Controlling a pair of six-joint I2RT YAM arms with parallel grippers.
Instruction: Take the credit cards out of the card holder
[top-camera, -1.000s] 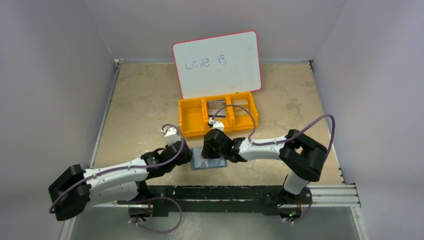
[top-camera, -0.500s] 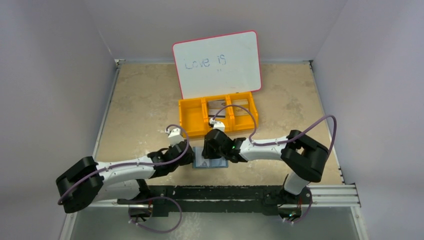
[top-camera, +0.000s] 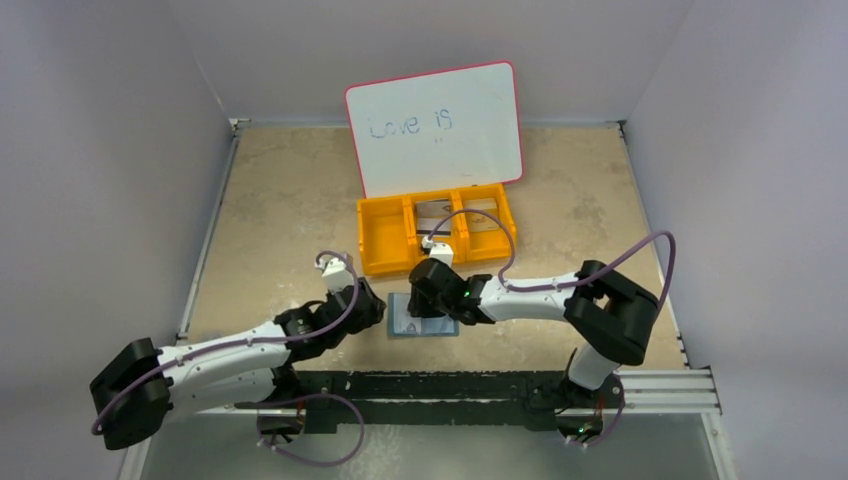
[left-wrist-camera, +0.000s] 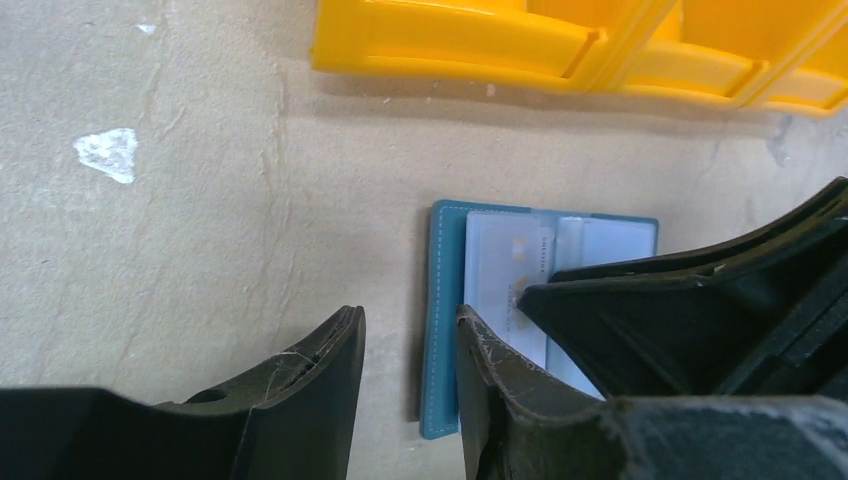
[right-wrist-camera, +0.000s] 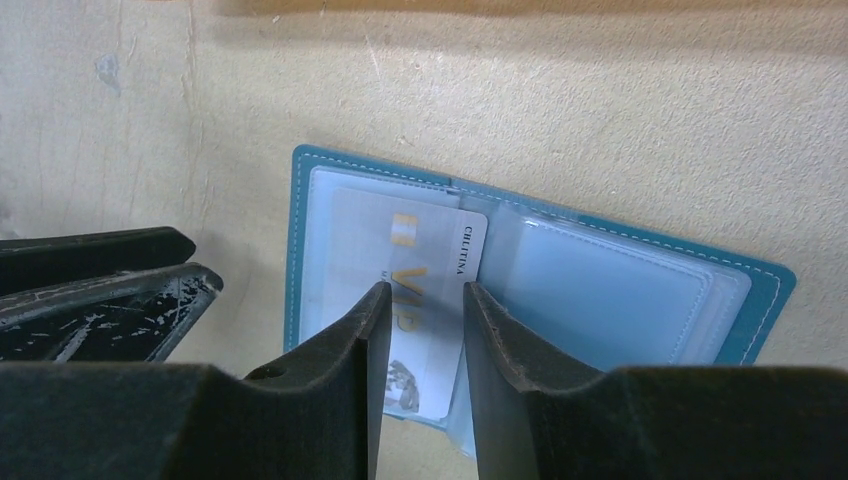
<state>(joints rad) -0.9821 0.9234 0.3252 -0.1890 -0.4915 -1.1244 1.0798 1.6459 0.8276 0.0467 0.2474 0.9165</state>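
Right tool (right-wrist-camera: 425, 295) above open teal card holder (right-wrist-camera: 600, 290), silvery card (right-wrist-camera: 360, 230) inside.

Blocked on the far side by orange three-compartment plastic bin (top-camera: 375, 240), pink-rimmed whiteboard (top-camera: 435, 125) just behind. Crowded at open teal bifold card holder (right-wrist-camera: 620, 290): left end effector (left-wrist-camera: 405, 320) beside its left edge, right end effector (right-wrist-camera: 425, 295) above. Open tan desk (top-camera: 270, 200) far left and right.

Setting: robot test cell, lab type. Evidence: tan table (top-camera: 270, 190) boxed in by 3 plain grey walls (top-camera: 100, 150); left arm (top-camera: 230, 350) and right arm (top-camera: 530, 295) bolted to a metal rail (top-camera: 660, 385) at its near edge; propped whiteboard (top-camera: 440, 130) and orange 3-compartment bin (top-camera: 375, 240) toward its far edge.
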